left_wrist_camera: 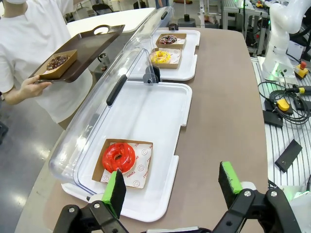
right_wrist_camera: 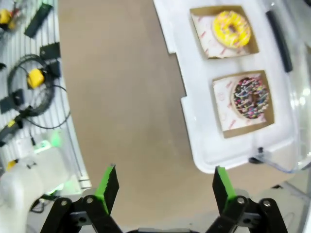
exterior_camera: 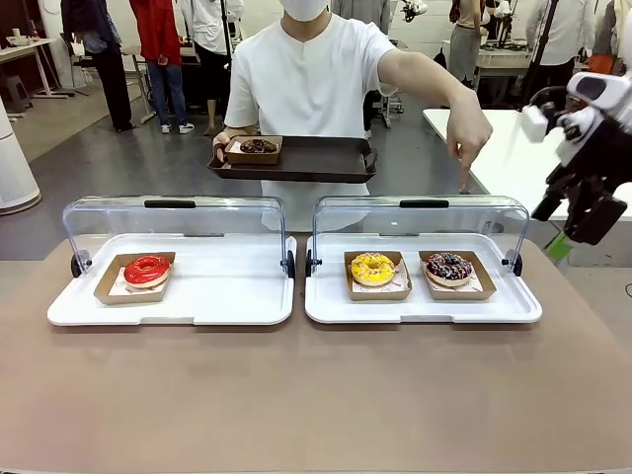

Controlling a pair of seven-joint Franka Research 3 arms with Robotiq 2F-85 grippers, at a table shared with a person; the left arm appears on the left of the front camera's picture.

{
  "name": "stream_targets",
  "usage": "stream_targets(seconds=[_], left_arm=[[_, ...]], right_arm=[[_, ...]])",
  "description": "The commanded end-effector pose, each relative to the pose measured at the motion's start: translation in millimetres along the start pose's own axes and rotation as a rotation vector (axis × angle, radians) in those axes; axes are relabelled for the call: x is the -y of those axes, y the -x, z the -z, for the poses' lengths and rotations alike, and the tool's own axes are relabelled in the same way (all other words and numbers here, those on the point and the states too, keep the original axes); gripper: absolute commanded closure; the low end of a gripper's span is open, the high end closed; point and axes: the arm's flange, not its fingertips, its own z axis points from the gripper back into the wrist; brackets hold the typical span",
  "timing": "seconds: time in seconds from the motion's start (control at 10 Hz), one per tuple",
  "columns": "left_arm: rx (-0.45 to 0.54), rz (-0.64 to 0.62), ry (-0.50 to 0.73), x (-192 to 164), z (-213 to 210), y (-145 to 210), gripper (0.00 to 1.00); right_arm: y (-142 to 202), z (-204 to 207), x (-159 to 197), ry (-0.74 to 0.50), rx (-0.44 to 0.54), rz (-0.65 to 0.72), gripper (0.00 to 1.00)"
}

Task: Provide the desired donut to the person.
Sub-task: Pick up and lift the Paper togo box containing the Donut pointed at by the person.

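The person [exterior_camera: 306,79] points a hand [exterior_camera: 470,128] down at the sprinkled chocolate donut [exterior_camera: 449,267], rightmost in the right tray [exterior_camera: 425,311]: the choosing step. Left gripper [left_wrist_camera: 172,187] and right gripper [right_wrist_camera: 163,182] hang with jaws apart, empty. Next, the right one probably must reach down for it.

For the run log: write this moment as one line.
left hand: open, empty | right hand: open, empty | person: holding tray, pointing down at right case, sprinkled donut side

I see the person [exterior_camera: 311,79] in matt white cloth, glossy clear plastic lids [exterior_camera: 173,222], smooth white trays [exterior_camera: 227,296] and a matt brown tabletop [exterior_camera: 316,395].
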Motion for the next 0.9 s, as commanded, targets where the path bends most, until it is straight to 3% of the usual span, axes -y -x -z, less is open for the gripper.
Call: stream_targets(seconds=[0.0,0.3,0.4,0.8], left_arm=[[0.014,0.008,-0.006,0,0,0,0.00],[0.014,0.008,-0.006,0,0,0,0.00],[0.014,0.008,-0.006,0,0,0,0.00],[0.014,0.008,-0.006,0,0,0,0.00]], right_arm=[[6,21,15,-0.007,0.005,-0.088,0.00],[24,45,28,-0.035,0.032,-0.076,0.00],[8,35,18,-0.029,0.006,-0.077,0.00],[8,35,18,-0.029,0.006,-0.077,0.00]])
